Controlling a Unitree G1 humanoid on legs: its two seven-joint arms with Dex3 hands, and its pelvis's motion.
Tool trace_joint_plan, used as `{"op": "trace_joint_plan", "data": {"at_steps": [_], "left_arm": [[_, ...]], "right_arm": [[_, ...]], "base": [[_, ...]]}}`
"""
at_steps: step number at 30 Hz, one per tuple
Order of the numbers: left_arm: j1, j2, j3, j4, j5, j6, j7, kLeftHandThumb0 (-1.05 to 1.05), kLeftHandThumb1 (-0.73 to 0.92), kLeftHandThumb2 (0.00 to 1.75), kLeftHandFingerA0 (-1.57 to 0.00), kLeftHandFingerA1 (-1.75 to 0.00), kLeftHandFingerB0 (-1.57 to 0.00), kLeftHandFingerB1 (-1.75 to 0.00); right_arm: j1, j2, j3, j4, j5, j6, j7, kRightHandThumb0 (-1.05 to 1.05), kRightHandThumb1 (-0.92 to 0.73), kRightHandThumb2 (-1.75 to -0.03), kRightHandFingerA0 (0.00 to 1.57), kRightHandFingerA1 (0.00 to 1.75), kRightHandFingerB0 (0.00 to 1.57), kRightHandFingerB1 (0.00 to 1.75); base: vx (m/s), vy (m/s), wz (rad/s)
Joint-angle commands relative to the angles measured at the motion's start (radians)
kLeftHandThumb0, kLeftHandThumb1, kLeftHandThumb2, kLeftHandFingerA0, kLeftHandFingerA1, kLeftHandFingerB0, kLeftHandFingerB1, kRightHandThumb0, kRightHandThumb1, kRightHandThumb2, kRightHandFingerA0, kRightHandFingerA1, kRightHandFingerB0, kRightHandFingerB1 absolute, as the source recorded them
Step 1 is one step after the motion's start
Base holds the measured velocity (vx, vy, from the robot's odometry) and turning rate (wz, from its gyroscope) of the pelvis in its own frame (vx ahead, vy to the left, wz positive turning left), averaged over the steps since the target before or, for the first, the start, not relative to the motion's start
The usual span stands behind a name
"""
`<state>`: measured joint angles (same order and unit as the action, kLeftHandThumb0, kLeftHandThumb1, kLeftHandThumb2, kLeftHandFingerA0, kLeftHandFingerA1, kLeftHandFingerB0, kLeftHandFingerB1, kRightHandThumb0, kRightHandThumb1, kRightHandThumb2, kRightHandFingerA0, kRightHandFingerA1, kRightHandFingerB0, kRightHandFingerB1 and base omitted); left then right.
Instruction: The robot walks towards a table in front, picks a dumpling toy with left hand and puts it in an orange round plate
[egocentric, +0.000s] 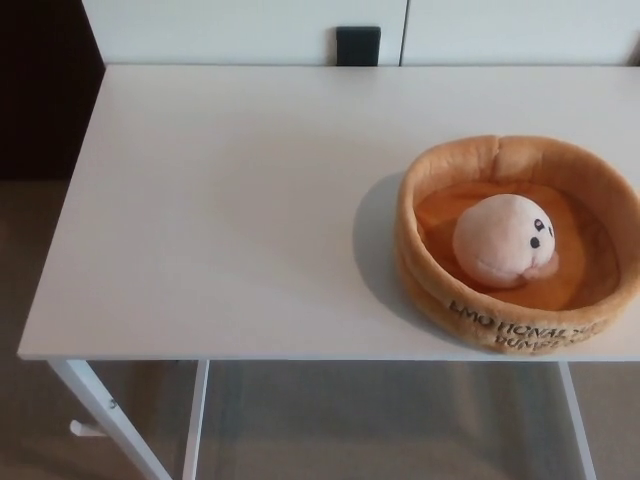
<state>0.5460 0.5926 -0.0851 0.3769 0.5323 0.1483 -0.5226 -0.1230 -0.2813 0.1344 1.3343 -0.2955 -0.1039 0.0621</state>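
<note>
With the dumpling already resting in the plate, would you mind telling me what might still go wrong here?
1. The orange plate sits near the front edge of the table, so a bump could push it off.
2. The dumpling toy lies loose inside, so it could roll out if the plate tips.

Plate (425, 262) sat on the worktop (220, 210), at its right side, near the front edge & running past pic's right border. Dumpling toy (503, 240) lay in the plate, approx. centred, resting on its floor. Rest of worktop, left & behind, carried nothing else. Small wall fitting (358, 45) was behind the far edge, approx. mid. Worktop leg (105, 410) stood below front-left corner.
</note>
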Motion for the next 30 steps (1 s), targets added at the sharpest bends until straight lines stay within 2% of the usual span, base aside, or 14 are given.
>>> {"op": "trace_joint_plan", "data": {"at_steps": [1,2,4,6,7,11,12,14,15,17,18,19,20,30], "left_arm": [[-0.215,0.000,-0.098,0.382,0.074,-0.109,0.211,-0.38,0.51,0.56,-0.42,-0.46,-0.37,-0.40],[-0.256,-0.043,-0.057,0.510,0.023,-0.133,0.295,-0.37,0.51,0.56,-0.59,-0.63,-0.19,-0.30],[-0.309,-0.110,0.023,0.709,-0.065,-0.183,0.412,-0.39,0.52,0.56,-0.56,-0.56,-0.18,-0.30],[-0.308,-0.114,0.040,0.741,-0.088,-0.213,0.405,-0.39,0.52,0.56,-0.56,-0.56,-0.18,-0.30],[-0.302,-0.118,0.073,0.751,-0.126,-0.236,0.376,-0.36,0.53,0.56,-0.68,-0.58,-0.23,-0.29],[-0.311,-0.130,0.144,0.795,-0.193,-0.302,0.348,-0.33,0.50,0.55,-0.72,-0.64,-0.22,-0.29],[-0.318,-0.126,0.137,0.801,-0.181,-0.318,0.356,-0.36,0.55,0.57,-0.64,-0.57,-0.24,-0.30],[-0.329,-0.120,0.125,0.809,-0.162,-0.342,0.369,-0.36,0.55,0.57,-0.64,-0.57,-0.24,-0.30],[-0.334,-0.120,0.129,0.826,-0.164,-0.358,0.360,-0.35,0.56,0.57,-0.63,-0.54,-0.24,-0.29],[-0.338,-0.118,0.124,0.838,-0.158,-0.374,0.363,-0.35,0.56,0.57,-0.63,-0.55,-0.25,-0.29],[-0.345,-0.121,0.120,0.848,-0.154,-0.376,0.365,-0.32,0.58,0.57,-0.60,-0.54,-0.23,-0.29],[-0.348,-0.122,0.118,0.855,-0.152,-0.379,0.367,-0.32,0.58,0.57,-0.60,-0.54,-0.23,-0.29],[-0.353,-0.122,0.121,0.866,-0.155,-0.384,0.367,-0.32,0.59,0.58,-0.58,-0.53,-0.22,-0.29],[-0.389,-0.110,0.130,0.932,-0.195,-0.413,0.365,-0.33,0.55,0.56,-0.60,-0.53,-0.19,-0.29]], "right_arm": [[0.027,-0.028,-0.012,0.001,0.011,0.035,0.012,-0.49,-0.64,-0.61,0.37,0.56,0.25,0.34],[0.035,-0.026,-0.011,0.000,0.011,0.033,0.011,-0.50,-0.64,-0.59,0.43,0.72,0.24,0.34],[0.048,-0.022,-0.009,-0.004,0.011,0.029,0.012,-0.55,-0.50,-0.85,0.39,0.66,0.18,0.47],[0.050,-0.022,-0.010,-0.006,0.012,0.028,0.015,-0.55,-0.50,-0.85,0.39,0.66,0.18,0.47],[0.048,-0.030,-0.012,-0.007,0.013,0.026,0.016,-0.49,-0.64,-0.59,0.46,0.69,0.25,0.32],[0.037,-0.041,-0.015,-0.012,0.014,0.024,0.015,-0.51,-0.63,-0.59,0.44,0.64,0.26,0.33],[0.032,-0.037,-0.011,-0.010,0.010,0.025,0.016,-0.49,-0.66,-0.59,0.51,0.84,0.26,0.33],[0.025,-0.031,-0.004,-0.007,0.003,0.026,0.018,-0.49,-0.66,-0.59,0.51,0.84,0.26,0.33],[0.031,-0.031,-0.010,-0.006,0.009,0.023,0.020,-0.53,-0.51,-0.86,0.51,0.80,0.18,0.46],[0.033,-0.032,-0.009,-0.006,0.008,0.021,0.018,-0.50,-0.64,-0.60,0.45,0.77,0.25,0.33],[0.036,-0.036,0.000,-0.009,-0.002,0.021,0.015,-0.55,-0.53,-0.88,0.52,0.80,0.17,0.47],[0.037,-0.038,0.004,-0.010,-0.005,0.020,0.014,-0.55,-0.53,-0.88,0.52,0.80,0.17,0.47],[0.036,-0.038,0.003,-0.010,-0.004,0.021,0.015,-0.52,-0.67,-0.60,0.49,0.82,0.25,0.34],[0.016,-0.032,0.002,-0.009,0.000,0.026,0.019,-0.51,-0.63,-0.60,0.43,0.70,0.26,0.33]], "base": [[0.00,0.000,0.00],[0.00,0.000,0.00],[0.00,0.000,0.00],[0.00,0.000,0.00],[0.00,0.000,0.00],[0.00,0.000,0.00],[0.00,0.000,0.00],[0.00,0.000,0.00],[0.00,0.000,0.00],[0.00,0.000,0.00],[0.00,0.000,0.00],[0.00,0.000,0.00],[0.00,0.000,0.00],[0.00,0.000,0.00]]}}
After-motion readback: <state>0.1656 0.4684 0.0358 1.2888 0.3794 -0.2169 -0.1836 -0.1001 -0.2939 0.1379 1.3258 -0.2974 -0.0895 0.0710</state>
